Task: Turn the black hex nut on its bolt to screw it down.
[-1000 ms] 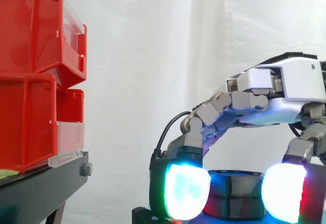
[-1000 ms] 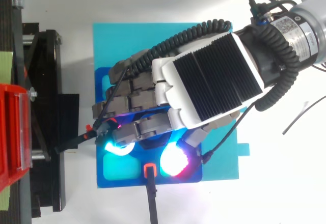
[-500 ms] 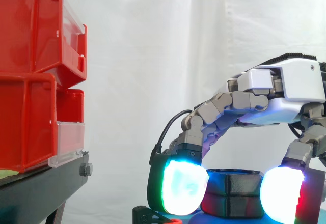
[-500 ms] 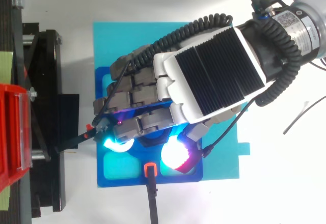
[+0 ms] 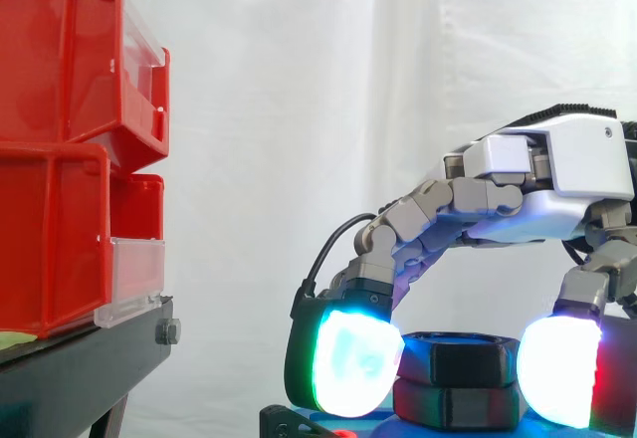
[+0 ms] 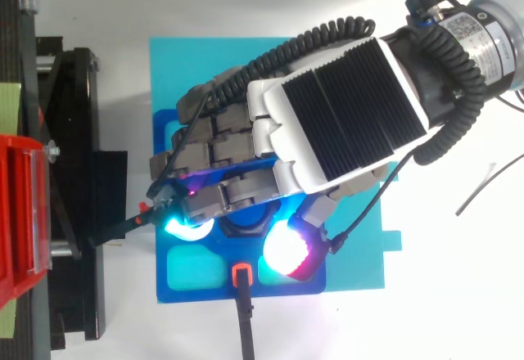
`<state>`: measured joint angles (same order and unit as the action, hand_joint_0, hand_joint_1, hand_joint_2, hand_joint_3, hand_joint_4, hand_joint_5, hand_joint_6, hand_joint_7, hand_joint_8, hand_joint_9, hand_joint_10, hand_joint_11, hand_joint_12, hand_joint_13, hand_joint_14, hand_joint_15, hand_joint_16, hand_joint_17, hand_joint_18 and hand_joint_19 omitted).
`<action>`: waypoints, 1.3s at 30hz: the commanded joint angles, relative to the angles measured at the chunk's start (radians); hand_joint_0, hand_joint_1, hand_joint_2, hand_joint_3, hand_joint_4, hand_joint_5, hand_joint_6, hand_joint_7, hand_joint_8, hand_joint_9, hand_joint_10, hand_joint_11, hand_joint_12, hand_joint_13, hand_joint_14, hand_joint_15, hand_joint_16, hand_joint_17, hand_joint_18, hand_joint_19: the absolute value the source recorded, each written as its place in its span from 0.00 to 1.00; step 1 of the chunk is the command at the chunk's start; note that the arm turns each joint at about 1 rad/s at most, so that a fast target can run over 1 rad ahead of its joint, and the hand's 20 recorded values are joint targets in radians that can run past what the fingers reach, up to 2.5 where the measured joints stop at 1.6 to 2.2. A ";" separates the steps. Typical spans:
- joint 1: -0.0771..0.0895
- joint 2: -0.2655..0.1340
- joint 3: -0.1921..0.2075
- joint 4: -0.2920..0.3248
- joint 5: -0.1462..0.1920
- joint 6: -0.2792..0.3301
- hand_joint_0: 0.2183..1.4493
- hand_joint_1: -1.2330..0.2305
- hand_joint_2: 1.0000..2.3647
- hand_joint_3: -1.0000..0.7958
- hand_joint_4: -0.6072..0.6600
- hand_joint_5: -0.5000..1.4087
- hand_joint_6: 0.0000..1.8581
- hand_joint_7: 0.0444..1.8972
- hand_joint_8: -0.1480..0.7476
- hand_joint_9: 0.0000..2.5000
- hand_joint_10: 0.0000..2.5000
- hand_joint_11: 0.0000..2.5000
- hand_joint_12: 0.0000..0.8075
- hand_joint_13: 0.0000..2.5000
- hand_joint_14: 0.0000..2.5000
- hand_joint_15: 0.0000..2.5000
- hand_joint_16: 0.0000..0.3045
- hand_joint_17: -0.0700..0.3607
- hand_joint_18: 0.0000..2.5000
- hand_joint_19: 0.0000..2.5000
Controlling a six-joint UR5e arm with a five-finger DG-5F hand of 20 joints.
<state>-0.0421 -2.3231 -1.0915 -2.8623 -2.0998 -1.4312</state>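
- Robot hand (image 5: 557,174) arches palm-down over the black hex nut (image 5: 460,356), its fingers and thumb curled down around the nut but easing open.
- Seen from the side, one glowing pad (image 5: 348,363), white with a cyan-green edge, sits at the nut's left flank. A white pad (image 5: 557,373) with a red edge sits at its right flank.
- From above, the nut (image 6: 246,222) peeks out beneath the bent fingers, between those two pads.
- The nut sits directly on top of a second black hex piece (image 5: 453,403). This stack rises from a blue plate (image 6: 188,293) that has paler recesses.
- The plate lies on a cyan mat (image 6: 188,65) on the white table (image 6: 458,294).
- A black clamp arm with an orange tip (image 6: 239,273) meets the plate's near edge.
- At the left, a black stand (image 5: 90,368) carries stacked red bins (image 5: 60,70) with clear fronts.
- A white curtain (image 5: 299,109) closes off the background.
- The arm's wrist bears a white printed label (image 6: 461,34), too small to read.
- The arm enters from the upper right in the top view, angled down toward the plate.
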 commanded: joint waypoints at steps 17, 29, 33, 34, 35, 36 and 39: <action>0.048 0.028 0.200 -0.365 0.087 -0.023 0.20 0.49 0.00 0.28 0.67 0.17 0.27 0.45 0.49 0.18 0.00 0.07 0.46 0.23 0.00 0.08 0.17 0.43 0.21 0.13; 0.051 0.189 -0.039 -0.295 0.159 -0.023 0.21 0.48 0.00 0.28 0.59 0.15 0.27 0.27 0.42 0.10 0.00 0.00 0.42 0.07 0.00 0.00 0.14 0.39 0.00 0.02; 0.056 0.337 -0.301 -0.084 0.228 0.051 0.21 0.48 0.00 0.28 0.56 0.14 0.27 0.26 0.41 0.10 0.00 0.00 0.42 0.05 0.00 0.00 0.14 0.39 0.00 0.01; 0.056 0.346 -0.321 -0.074 0.238 0.057 0.21 0.48 0.00 0.28 0.54 0.13 0.27 0.26 0.41 0.10 0.00 0.00 0.42 0.05 0.00 0.00 0.14 0.39 0.00 0.01; 0.057 0.358 -0.341 -0.065 0.244 0.064 0.21 0.48 0.00 0.28 0.52 0.13 0.27 0.26 0.41 0.11 0.00 0.00 0.41 0.04 0.00 0.00 0.14 0.39 0.00 0.01; 0.057 0.375 -0.369 -0.051 0.258 0.077 0.21 0.48 0.00 0.28 0.52 0.12 0.27 0.26 0.41 0.11 0.00 0.00 0.41 0.03 0.00 0.00 0.14 0.39 0.00 0.01; 0.060 0.441 -0.441 -0.037 0.297 0.129 0.21 0.49 0.00 0.28 0.48 0.11 0.27 0.26 0.43 0.10 0.00 0.00 0.42 0.00 0.00 0.00 0.14 0.38 0.00 0.02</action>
<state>0.0156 -1.9506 -1.2560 -2.9945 -1.8403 -1.3462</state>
